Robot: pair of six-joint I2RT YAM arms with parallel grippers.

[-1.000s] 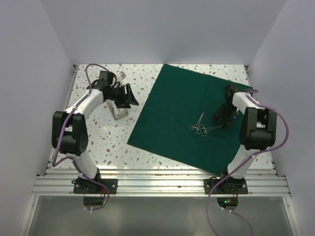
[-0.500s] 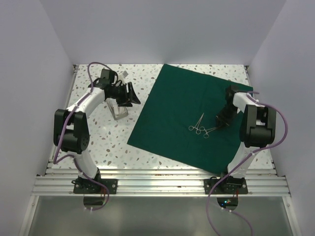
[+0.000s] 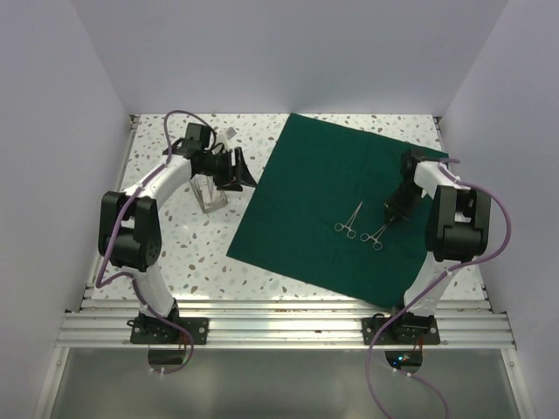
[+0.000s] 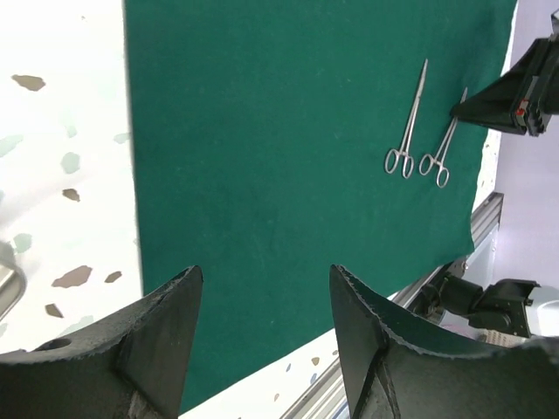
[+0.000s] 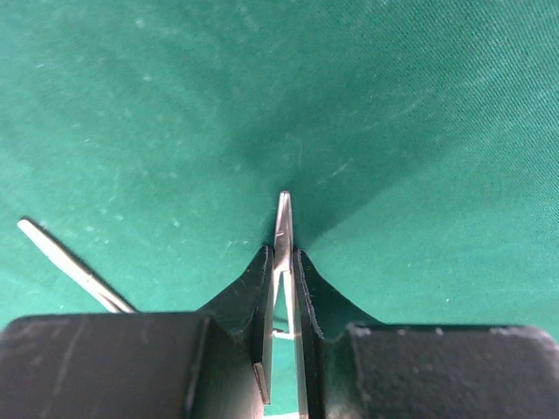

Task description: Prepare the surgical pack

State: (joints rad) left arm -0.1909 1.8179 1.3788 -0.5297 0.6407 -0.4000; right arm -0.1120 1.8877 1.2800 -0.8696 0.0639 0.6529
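The surgical pack is a dark green drape (image 3: 332, 201) spread flat as a big sheet on the speckled table. Two steel forceps lie on it: one (image 3: 350, 219) free, the other (image 3: 377, 236) with its tip between my right gripper's jaws. My right gripper (image 3: 392, 216) is shut on that forceps tip (image 5: 284, 218), low on the drape (image 5: 175, 105); its fingers (image 5: 301, 279) press the blades from both sides. My left gripper (image 3: 246, 171) hovers open and empty at the drape's left edge. In the left wrist view it (image 4: 265, 271) looks across the drape (image 4: 279, 157) at both forceps (image 4: 410, 122).
A clear container (image 3: 210, 195) stands on the table below the left arm, just left of the drape. A small pale item (image 3: 229, 133) is part of the left arm. An aluminium rail (image 3: 279, 323) runs along the near table edge. White walls close in on three sides.
My right gripper has shut on the forceps tip and swung that forceps away from the other one. My left arm has moved right toward the drape's left edge.
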